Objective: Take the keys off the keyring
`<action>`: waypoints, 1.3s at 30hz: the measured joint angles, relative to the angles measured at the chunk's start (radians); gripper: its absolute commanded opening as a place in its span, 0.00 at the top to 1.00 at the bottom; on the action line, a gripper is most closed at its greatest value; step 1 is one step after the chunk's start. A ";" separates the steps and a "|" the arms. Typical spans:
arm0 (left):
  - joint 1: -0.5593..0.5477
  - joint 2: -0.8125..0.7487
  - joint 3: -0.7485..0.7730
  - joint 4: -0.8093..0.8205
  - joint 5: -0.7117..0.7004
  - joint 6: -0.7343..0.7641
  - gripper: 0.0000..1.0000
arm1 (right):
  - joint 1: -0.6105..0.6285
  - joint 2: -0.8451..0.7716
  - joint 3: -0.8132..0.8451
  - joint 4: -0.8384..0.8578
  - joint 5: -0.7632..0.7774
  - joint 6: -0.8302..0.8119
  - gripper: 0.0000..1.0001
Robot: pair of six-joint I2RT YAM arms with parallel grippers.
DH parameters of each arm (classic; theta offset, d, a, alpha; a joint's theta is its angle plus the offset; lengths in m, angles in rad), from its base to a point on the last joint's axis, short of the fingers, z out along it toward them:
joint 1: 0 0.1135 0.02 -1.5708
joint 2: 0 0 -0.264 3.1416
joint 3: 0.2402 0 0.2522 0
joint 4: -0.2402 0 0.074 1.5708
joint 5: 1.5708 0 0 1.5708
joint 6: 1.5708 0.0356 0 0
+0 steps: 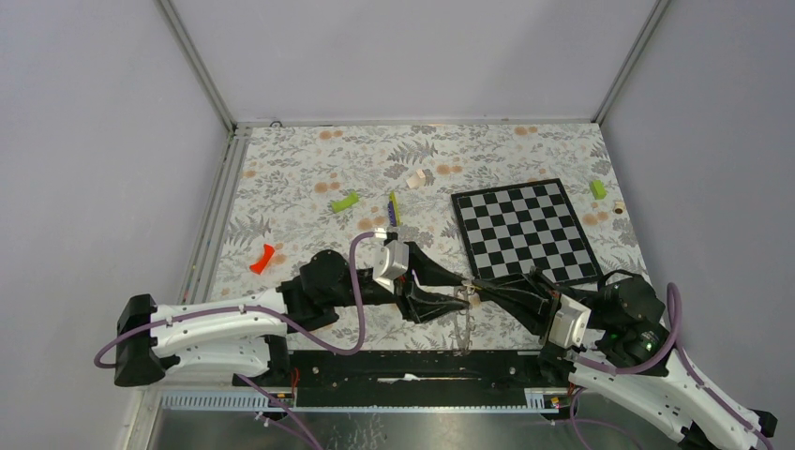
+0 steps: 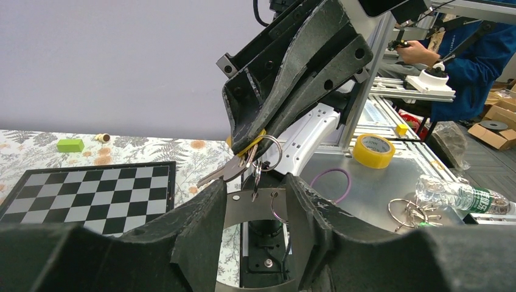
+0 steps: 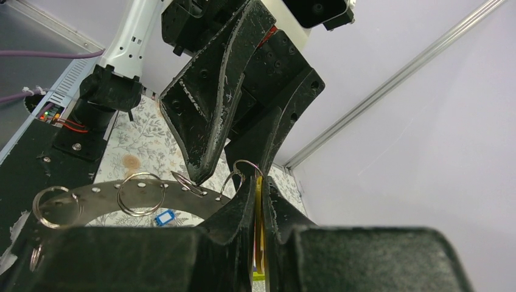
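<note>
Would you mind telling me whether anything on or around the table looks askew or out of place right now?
The checkered board lies skewed, its edges turned against the edges of the table. In the left wrist view a water bottle lies on its side on the metal bench. Nothing looks spilled.

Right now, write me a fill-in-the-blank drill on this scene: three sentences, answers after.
1. The right gripper is shut on a ___ tag.
2. The chessboard lies on the ___ half of the table.
3. A ___ block lies just past the chessboard's far right corner.

Missing words: yellow; right; green.
</note>
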 measured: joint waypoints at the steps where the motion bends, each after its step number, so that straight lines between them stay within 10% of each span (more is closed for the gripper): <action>1: 0.000 0.001 0.000 0.003 0.000 0.000 0.56 | 0.000 0.000 -0.001 0.003 0.000 0.000 1.00; 13: 0.002 0.006 0.000 0.015 -0.011 -0.007 1.00 | 0.000 -0.001 -0.003 0.017 -0.006 0.004 1.00; 39: -0.002 -0.044 0.000 0.001 -0.029 -0.004 1.00 | 0.000 -0.057 -0.004 -0.082 0.029 -0.023 1.00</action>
